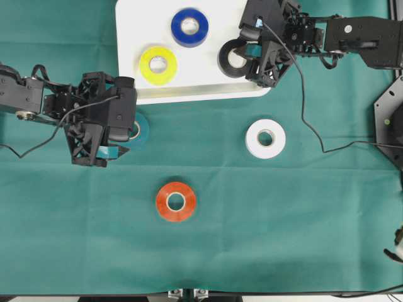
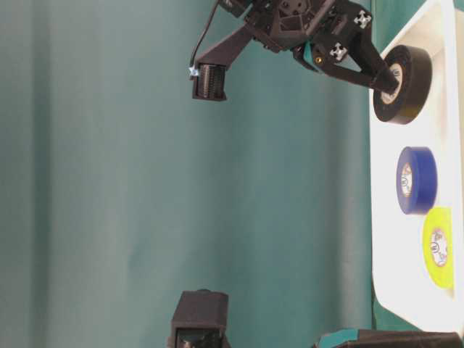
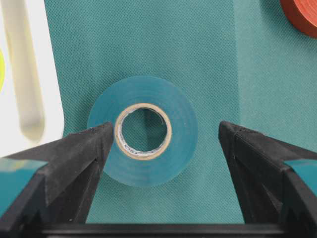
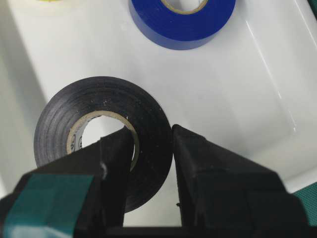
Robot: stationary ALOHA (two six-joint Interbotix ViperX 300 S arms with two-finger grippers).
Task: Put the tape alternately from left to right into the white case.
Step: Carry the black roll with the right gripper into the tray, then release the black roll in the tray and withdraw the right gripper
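The white case (image 1: 208, 88) holds the yellow roll (image 1: 158, 65) and the blue roll (image 1: 189, 27). The right gripper (image 4: 152, 148) pinches the black roll's (image 1: 234, 59) wall over the case. The left gripper (image 3: 166, 144) is wide apart above the teal roll (image 3: 143, 131) lying on the green cloth (image 1: 283, 220).
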